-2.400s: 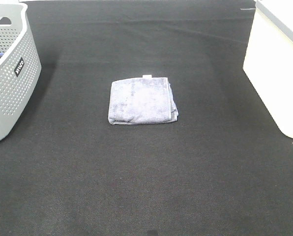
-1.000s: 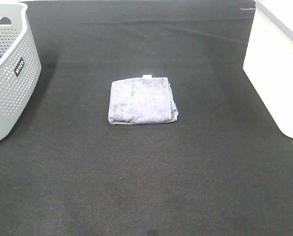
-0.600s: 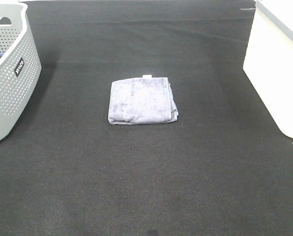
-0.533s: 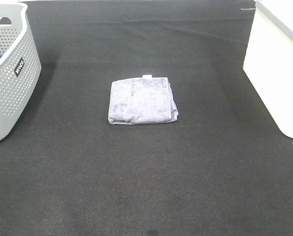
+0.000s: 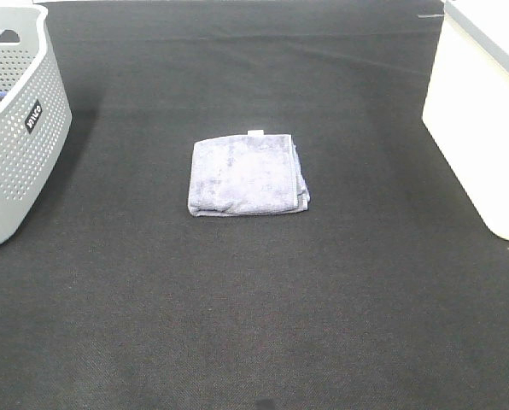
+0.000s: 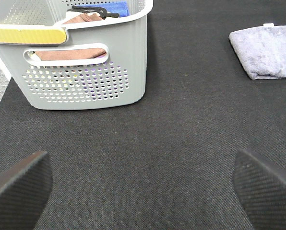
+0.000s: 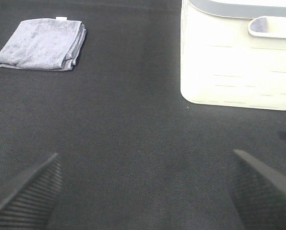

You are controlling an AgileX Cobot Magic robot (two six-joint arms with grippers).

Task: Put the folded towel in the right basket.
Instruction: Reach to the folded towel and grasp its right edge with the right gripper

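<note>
The folded towel [image 5: 248,174], pale grey-lavender with a tiny white tag at its far edge, lies flat on the dark mat in the middle of the exterior view. It also shows in the left wrist view [image 6: 268,50] and the right wrist view [image 7: 41,43]. The right basket [image 5: 485,111], cream-white with a grey-edged rim, stands at the right edge; the right wrist view [image 7: 239,57] shows it too. My left gripper [image 6: 143,189] and right gripper [image 7: 145,191] are both open and empty, far from the towel. Neither arm shows in the exterior view.
A grey perforated basket [image 5: 20,128] with a dark label stands at the left edge. The left wrist view shows it [image 6: 80,62] holding folded cloths and a black item. The dark mat [image 5: 254,299] covers the whole work surface.
</note>
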